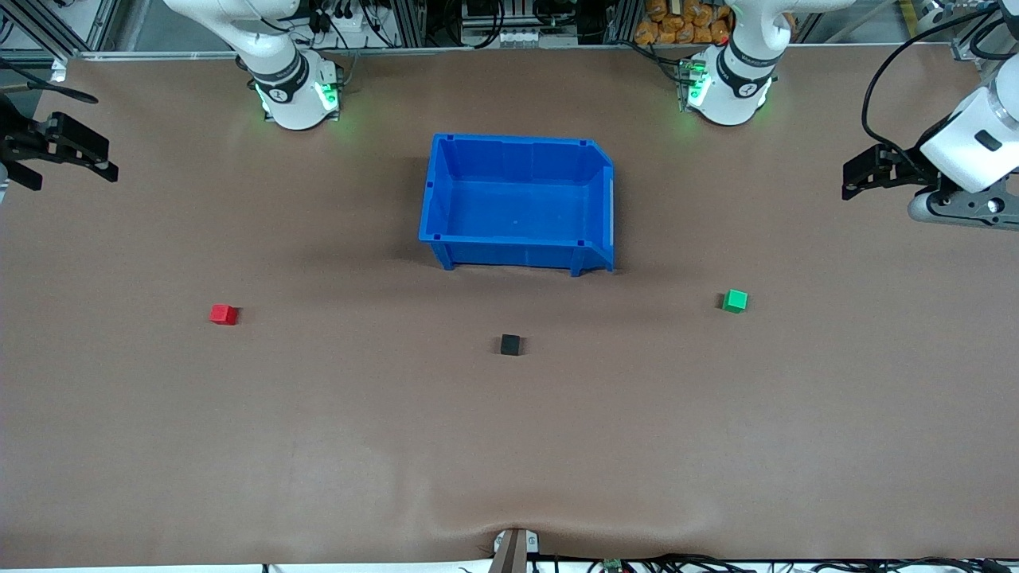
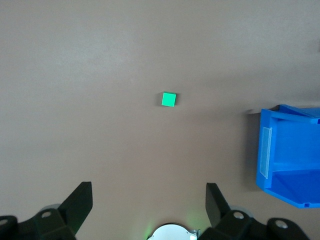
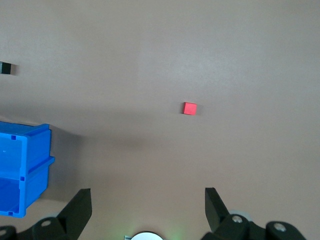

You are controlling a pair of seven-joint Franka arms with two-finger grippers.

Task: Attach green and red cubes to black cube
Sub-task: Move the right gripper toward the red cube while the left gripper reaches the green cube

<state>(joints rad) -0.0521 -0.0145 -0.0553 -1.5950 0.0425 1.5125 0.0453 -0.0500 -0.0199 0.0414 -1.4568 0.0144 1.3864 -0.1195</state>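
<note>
- Black cube [image 1: 510, 344] sits mid-table, nearer the front camera than the blue bin [image 1: 517, 239], touching neither of the other cubes.
- Red cube [image 1: 224, 314] lies well apart toward the right arm's end of the brown table [image 1: 318, 446]; green cube [image 1: 735, 301] toward the left arm's end.
- Right gripper [image 1: 68, 155] waits over its table edge, fingers spread wide and empty.
- Left gripper [image 1: 872, 171] hangs over its own edge, likewise wide apart, holding nothing.
- A pale label strip on the bin's wall shows no readable writing.

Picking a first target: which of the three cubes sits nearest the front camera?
The black cube. It lies lower in the front view than the red cube and the green cube.
</note>
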